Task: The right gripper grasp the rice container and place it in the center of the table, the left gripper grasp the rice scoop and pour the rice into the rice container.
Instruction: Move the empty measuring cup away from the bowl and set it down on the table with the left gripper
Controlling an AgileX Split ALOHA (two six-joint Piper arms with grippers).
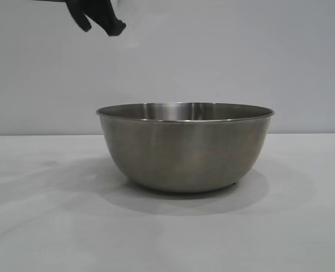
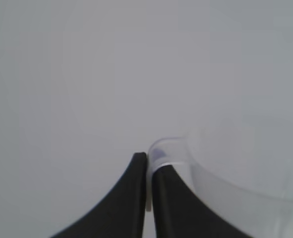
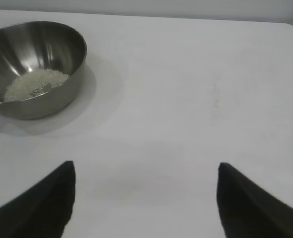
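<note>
1. Table (image 1: pixel 48 226): plain white top, bare apart from the bowl. The right wrist view shows a rounded far corner and a long bare stretch between that corner's side edge and the bowl.
2. Rice container (image 1: pixel 184 148): round brushed stainless-steel bowl with a thin rolled rim, upright on the table, about midway between the table's left and right sides in the exterior view, casting a soft shadow around its base. In the right wrist view it sits well away from the right gripper.
3. Rice (image 3: pixel 34 83): shallow off-white heap of fine grains lying in the bottom of the bowl.
4. Left gripper (image 1: pixel 102 21): black, up in the air above the table and off the bowl's left side, well clear of its rim. Fingers pinched tight on the rice scoop's handle.
5. Right gripper (image 3: pixel 145 198): low over bare table, apart from the bowl; fingers spread wide with nothing between them.
6. Rice scoop (image 2: pixel 225 191): clear plastic cup, handle loop clamped at the left fingertips; cup body extends past one finger. Contents cannot be told.
</note>
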